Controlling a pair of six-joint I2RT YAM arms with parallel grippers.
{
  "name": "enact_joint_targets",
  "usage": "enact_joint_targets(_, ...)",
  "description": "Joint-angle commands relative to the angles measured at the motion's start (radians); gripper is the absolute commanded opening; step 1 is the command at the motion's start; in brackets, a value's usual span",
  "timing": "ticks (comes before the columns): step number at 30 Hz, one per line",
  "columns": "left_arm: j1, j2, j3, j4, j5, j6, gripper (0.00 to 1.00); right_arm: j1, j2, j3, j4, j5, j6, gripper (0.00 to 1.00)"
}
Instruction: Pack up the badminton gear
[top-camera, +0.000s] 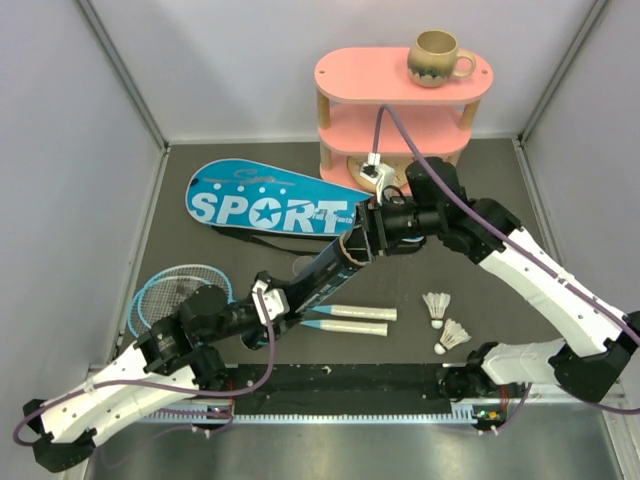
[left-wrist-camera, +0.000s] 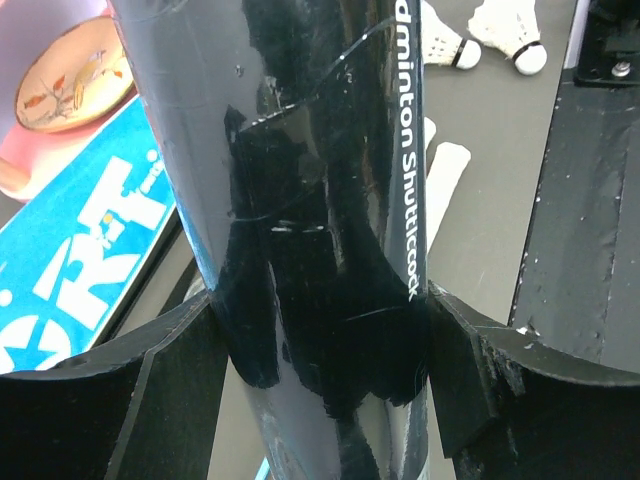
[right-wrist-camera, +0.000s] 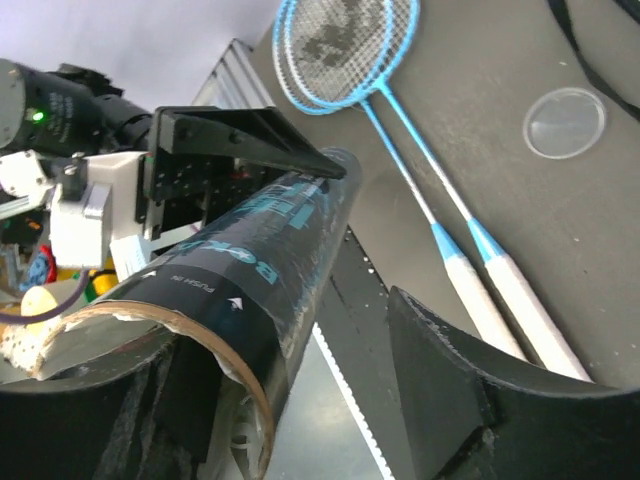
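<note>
**Top view.** The tube (top-camera: 315, 275) slants over the middle of the counter (top-camera: 545, 170), base at 8 o'clock, mouth at 2 o'clock. Two shuttlecocks (top-camera: 436, 307) lie loose at 4 o'clock, the rackets (top-camera: 180, 290) at 8 o'clock, the cover (top-camera: 265, 205) at 11 o'clock. This view shows what remains to pack.

**Left wrist view.** The left fingers (left-wrist-camera: 150, 400) clamp the tube from both sides. Hold this grip firm and the tube still. The mouth is out of frame here.

**Right wrist view.** The right fingers (right-wrist-camera: 450, 400) stand spread astride the rim's wall, with a gap on one side, and grip nothing. Only this view shows something white inside the rim, probably a shuttlecock. Withdraw along the tube axis, clear of the rim, before reaching for the next one.
</note>
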Motion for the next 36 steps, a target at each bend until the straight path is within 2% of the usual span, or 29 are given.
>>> enact_joint_targets(1, 0.000, -0.017, 0.011, 0.136, -0.007, -0.002, 0.07, 0.008, -0.025, 0.044, -0.011, 0.096, -0.037, 0.68)
enact_joint_targets(4, 0.000, -0.015, 0.013, 0.138, -0.036, -0.006, 0.07, -0.041, -0.104, 0.055, -0.007, 0.147, -0.029, 0.73)
enact_joint_targets(6, 0.000, -0.015, 0.016, 0.133, -0.057, -0.006, 0.06, -0.081, -0.194, 0.044, -0.010, 0.194, -0.026, 0.79)
enact_joint_targets(7, 0.000, -0.014, 0.014, 0.130, -0.080, -0.004, 0.06, -0.139, -0.233, 0.035, -0.013, 0.211, -0.025, 0.84)
enact_joint_targets(10, 0.000, -0.015, 0.019, 0.127, -0.111, -0.009, 0.06, -0.222, -0.368, -0.027, -0.036, 0.337, -0.005, 0.94)
enact_joint_targets(13, 0.000, -0.015, 0.022, 0.124, -0.140, -0.012, 0.06, -0.259, -0.440, -0.106, -0.094, 0.507, 0.027, 0.99)
enact_joint_targets(14, 0.001, -0.017, 0.024, 0.124, -0.150, -0.010, 0.06, -0.267, -0.442, -0.126, -0.131, 0.626, 0.050, 0.99)
enact_joint_targets(16, 0.001, -0.023, 0.027, 0.121, -0.153, -0.015, 0.06, -0.288, -0.413, -0.195, -0.243, 0.766, 0.135, 0.99)
enact_joint_targets(17, 0.001, -0.026, 0.025, 0.121, -0.151, -0.015, 0.06, -0.308, -0.402, -0.227, -0.267, 0.785, 0.168, 0.99)
enact_joint_targets(21, 0.001, -0.038, 0.025, 0.123, -0.143, -0.021, 0.05, -0.475, -0.364, -0.443, -0.283, 0.742, 0.363, 0.98)
enact_joint_targets(25, 0.001, -0.045, 0.027, 0.124, -0.137, -0.022, 0.06, -0.531, -0.232, -0.495, -0.313, 0.831, 0.432, 0.96)
enact_joint_targets(28, 0.001, -0.046, 0.027, 0.124, -0.130, -0.025, 0.06, -0.538, -0.079, -0.487, -0.323, 0.805, 0.466, 0.95)
enact_joint_targets(31, 0.001, -0.048, 0.028, 0.123, -0.119, -0.029, 0.05, -0.538, 0.021, -0.492, -0.318, 0.757, 0.495, 0.87)
enact_joint_targets(36, 0.001, -0.054, 0.027, 0.123, -0.116, -0.030, 0.05, -0.538, 0.047, -0.553, -0.271, 0.724, 0.534, 0.73)
